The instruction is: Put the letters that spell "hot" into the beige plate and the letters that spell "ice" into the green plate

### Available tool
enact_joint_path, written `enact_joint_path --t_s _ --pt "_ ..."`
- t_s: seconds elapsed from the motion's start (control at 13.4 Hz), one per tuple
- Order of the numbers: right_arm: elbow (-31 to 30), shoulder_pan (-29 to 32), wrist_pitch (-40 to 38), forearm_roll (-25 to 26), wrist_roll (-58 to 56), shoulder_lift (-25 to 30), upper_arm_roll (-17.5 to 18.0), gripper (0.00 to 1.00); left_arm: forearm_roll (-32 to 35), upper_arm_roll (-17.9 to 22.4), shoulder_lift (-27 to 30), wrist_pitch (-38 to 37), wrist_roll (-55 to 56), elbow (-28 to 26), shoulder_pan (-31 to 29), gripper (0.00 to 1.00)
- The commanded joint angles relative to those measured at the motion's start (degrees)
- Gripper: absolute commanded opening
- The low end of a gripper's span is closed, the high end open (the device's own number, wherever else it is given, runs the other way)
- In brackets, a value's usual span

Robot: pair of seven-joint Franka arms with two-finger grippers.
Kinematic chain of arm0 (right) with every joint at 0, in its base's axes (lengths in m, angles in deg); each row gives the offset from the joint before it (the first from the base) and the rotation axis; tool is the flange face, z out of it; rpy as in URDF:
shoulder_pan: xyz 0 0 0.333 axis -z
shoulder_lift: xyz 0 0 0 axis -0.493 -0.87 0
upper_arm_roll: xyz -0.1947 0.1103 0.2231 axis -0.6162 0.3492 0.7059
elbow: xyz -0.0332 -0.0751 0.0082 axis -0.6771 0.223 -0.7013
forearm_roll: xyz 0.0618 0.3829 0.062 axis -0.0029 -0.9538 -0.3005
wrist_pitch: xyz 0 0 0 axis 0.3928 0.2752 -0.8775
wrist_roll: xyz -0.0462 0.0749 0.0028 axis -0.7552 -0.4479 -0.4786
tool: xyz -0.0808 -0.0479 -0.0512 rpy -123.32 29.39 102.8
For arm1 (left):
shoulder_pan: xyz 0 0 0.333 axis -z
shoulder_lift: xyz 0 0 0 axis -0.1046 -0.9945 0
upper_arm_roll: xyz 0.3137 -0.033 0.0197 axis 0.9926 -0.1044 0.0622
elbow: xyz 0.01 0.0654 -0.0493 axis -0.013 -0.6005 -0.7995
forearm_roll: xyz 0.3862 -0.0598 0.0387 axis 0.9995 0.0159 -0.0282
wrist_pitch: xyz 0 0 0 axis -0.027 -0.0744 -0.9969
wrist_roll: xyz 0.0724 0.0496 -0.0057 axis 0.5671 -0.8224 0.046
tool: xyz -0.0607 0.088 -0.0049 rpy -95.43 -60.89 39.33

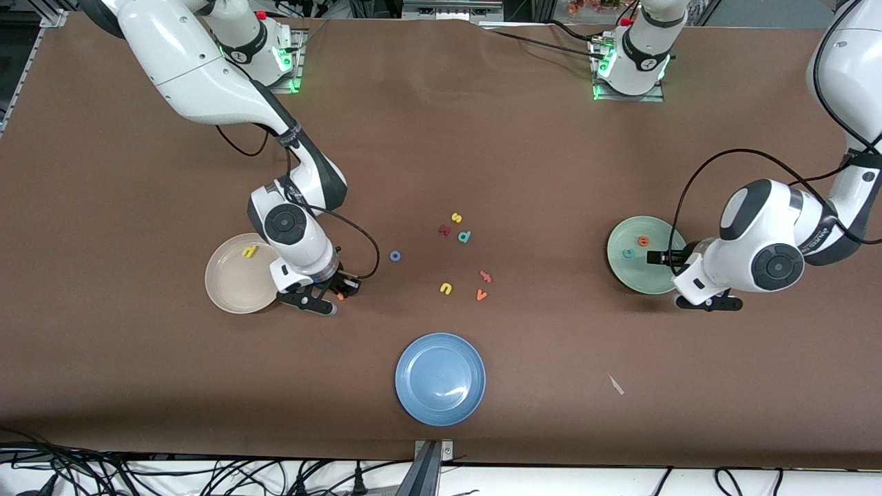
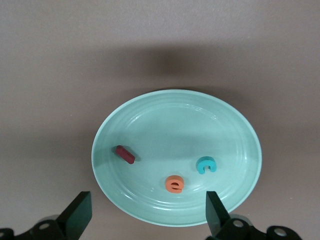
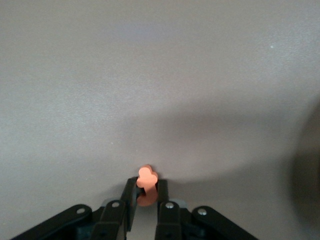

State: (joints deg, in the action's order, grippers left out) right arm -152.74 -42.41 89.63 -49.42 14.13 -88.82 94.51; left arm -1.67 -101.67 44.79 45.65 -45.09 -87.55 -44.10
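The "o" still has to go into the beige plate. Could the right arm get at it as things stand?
Probably not yet: the blue "o" lies in the open with nothing around it, but the right pincer is shut on the orange "t", beside the beige plate.

Two robot arms, each with glossy white rounded shells, dark grey joint bands and round black caps on the wrist joints. Right arm; left arm. Both bases carry green indicator lights. Thin black cables loop loosely along the forearms. Each hand, right hand and left hand, has black fingers on a black bar fixed with small silver screws.
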Motion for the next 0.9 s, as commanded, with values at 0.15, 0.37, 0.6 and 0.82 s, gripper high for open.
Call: enact_joint_path --t_s 0.15,0.37,0.6,0.82 --pt "-1.9 0.2 0.2 1.4 -0.8 1.1 -0.5 0.19 -1.7 -1.3 2.2 -1.8 -0.8 0.7 -0.1 1.00" --pt "-2.2 0.2 -4.8 1.4 -2.1 4.4 -0.4 0.19 -1.7 -1.3 3.1 -1.8 -0.9 0.7 -0.1 1.00" --pt "-4.7 1.7 -10.3 0.7 -8.0 9.9 -0.4 0.19 -1.7 -1.3 4.3 -1.9 -0.6 0.7 -0.1 1.00" --pt "-6.9 4.8 -15.4 0.7 -17.8 14.0 -1.4 0.19 -1.7 -1.3 4.9 -1.9 -0.7 1.0 -0.1 1.00"
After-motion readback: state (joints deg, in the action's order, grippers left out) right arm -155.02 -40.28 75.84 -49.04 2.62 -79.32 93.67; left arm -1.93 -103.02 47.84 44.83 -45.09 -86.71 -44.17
